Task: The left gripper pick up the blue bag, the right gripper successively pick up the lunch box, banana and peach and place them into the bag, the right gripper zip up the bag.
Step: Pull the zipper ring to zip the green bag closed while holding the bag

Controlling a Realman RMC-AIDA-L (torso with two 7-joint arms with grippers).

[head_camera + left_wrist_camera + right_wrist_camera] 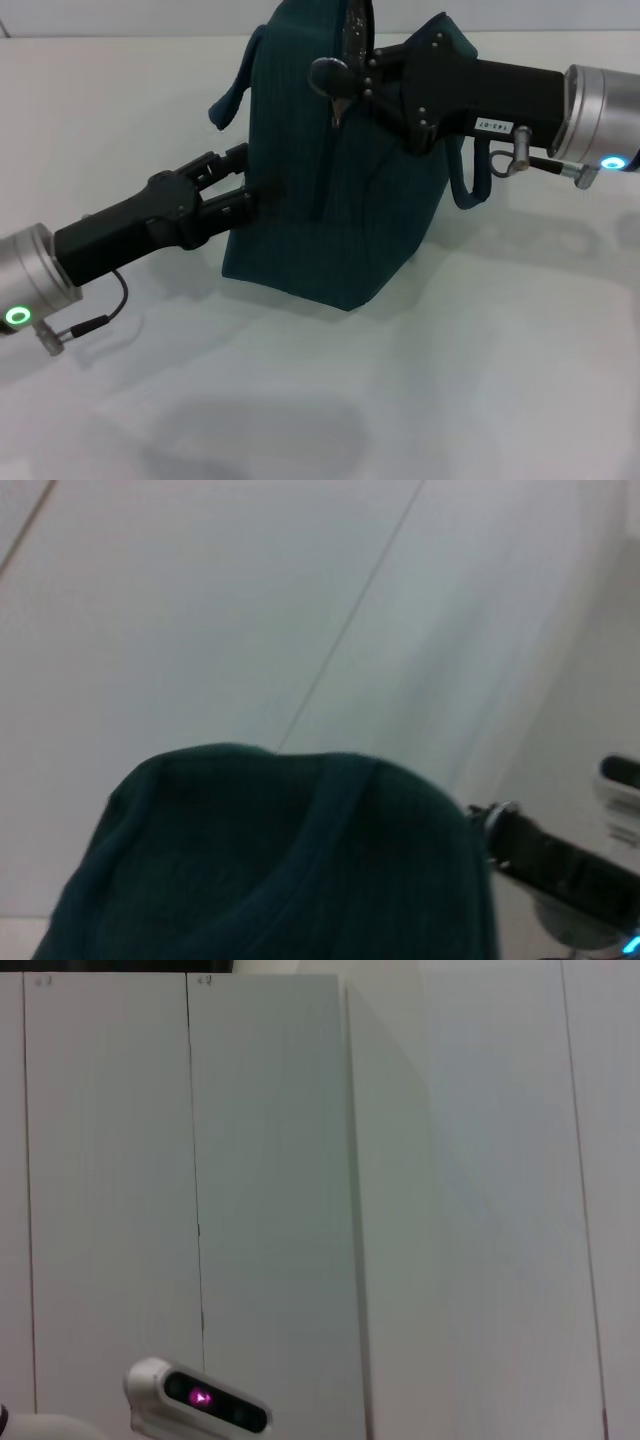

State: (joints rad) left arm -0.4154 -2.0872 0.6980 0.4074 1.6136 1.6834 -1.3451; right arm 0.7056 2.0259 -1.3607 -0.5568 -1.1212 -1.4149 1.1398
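L hand [238, 185] at blue bag [330, 200]; R hand [340, 85] seemingly on zip.

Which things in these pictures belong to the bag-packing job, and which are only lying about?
Job:
- blue bag, upright on the table
- left gripper, against the bag's side
- right gripper, at the bag's top

Lying about:
- nothing loose on the white table

white table [420, 400] fills head view's lower frame, bare surface. right wrist view: pale wall panels [270, 1180] with vertical seams; white device [195, 1400], pink light, at lower left.
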